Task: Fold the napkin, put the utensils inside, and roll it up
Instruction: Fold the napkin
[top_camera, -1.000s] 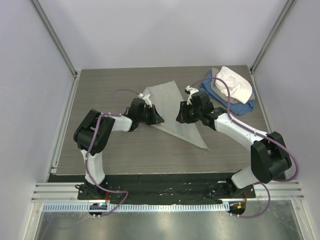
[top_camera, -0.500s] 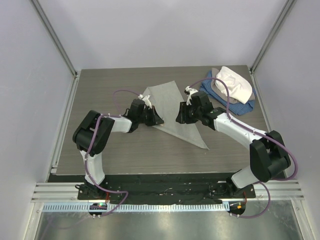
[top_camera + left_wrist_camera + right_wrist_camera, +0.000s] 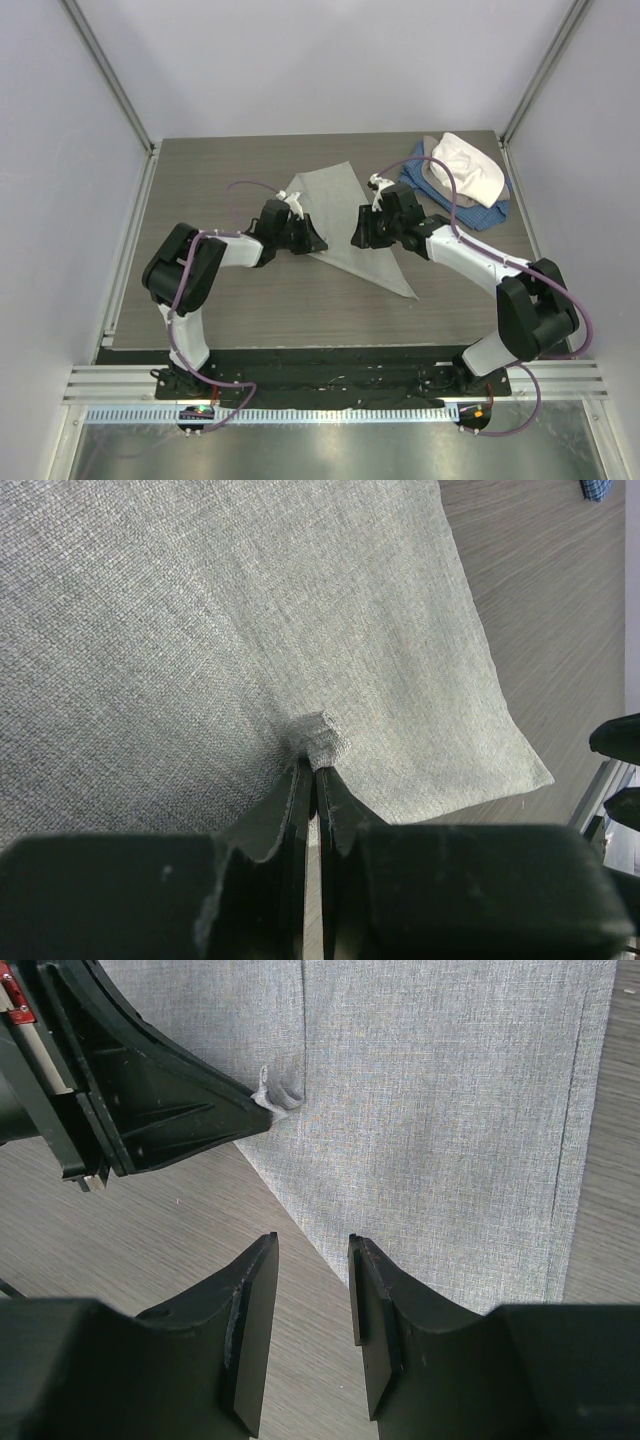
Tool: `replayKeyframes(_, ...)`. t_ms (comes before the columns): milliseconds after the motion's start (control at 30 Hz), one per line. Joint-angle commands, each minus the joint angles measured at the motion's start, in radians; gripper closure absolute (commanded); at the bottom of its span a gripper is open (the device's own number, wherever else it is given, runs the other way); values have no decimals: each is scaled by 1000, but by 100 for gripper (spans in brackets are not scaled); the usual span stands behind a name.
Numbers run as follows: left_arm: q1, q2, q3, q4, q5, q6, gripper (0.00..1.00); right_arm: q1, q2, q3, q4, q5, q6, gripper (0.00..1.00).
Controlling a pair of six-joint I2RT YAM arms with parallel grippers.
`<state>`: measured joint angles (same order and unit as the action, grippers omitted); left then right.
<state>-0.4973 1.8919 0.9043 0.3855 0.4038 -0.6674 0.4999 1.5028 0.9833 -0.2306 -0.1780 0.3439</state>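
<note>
The light grey napkin (image 3: 345, 205) lies folded in a triangle on the table. My left gripper (image 3: 318, 243) is at its left edge, shut on a small pucker of the cloth (image 3: 318, 738); the jaws (image 3: 314, 770) meet on it. My right gripper (image 3: 356, 238) hovers open and empty over the napkin's right part, its fingertips (image 3: 312, 1245) apart. In the right wrist view the left gripper (image 3: 160, 1100) pinches the napkin's edge. No spoon is in view.
A heap of blue, grey and white cloths (image 3: 465, 178) sits at the back right corner. The wood-grain table (image 3: 220, 300) ends at a black strip in front. Metal frame posts (image 3: 110, 80) stand at both back corners.
The left arm's elbow has drifted slightly left while its gripper stays pinched on the napkin. The right gripper has barely moved.
</note>
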Motion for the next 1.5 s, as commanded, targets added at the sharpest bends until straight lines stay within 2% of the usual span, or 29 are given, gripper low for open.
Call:
replayKeyframes(0, -9, -63, -13, 0, -17, 28, 92, -1, 7, 6, 43, -14, 12, 58)
replayKeyframes(367, -14, -56, -24, 4, -14, 26, 92, -1, 10, 5, 43, -23, 14, 58)
replayKeyframes(667, -26, -33, 2, 6, -6, 23, 84, -3, 10, 3, 43, -21, 14, 58)
replayKeyframes(767, -29, -34, 4, 0, -5, 25, 74, -1, -6, -6, 43, -5, 20, 58)
replayKeyframes(900, -32, -59, -11, -5, -6, 26, 46, -3, -45, -31, 42, 26, 24, 58)
replayKeyframes(1000, -33, -97, -19, -14, -8, 20, 34, -6, -81, -57, 42, 51, 33, 58)
replayKeyframes(1100, -35, -146, -10, -46, -7, 19, 28, -24, -125, -92, 42, 67, 55, 58)
replayKeyframes(1167, -35, -190, 17, -95, -22, 31, 27, -49, -163, -119, 42, 75, 78, 58)
replayKeyframes(1233, -34, -227, 51, -253, -54, 69, 25, -69, -191, -139, 33, 78, 90, 58)
replayKeyframes(1333, -32, -304, 154, -572, -216, 149, 21, -119, -230, -173, -27, 89, 121, 57)
replayKeyframes(1367, -20, -324, 212, -638, -285, 178, 20, -133, -239, -192, -45, 89, 127, 57)
replayKeyframes(1467, 52, -396, 287, -799, -315, 247, 16, -190, -259, -244, -108, 80, 158, 56)
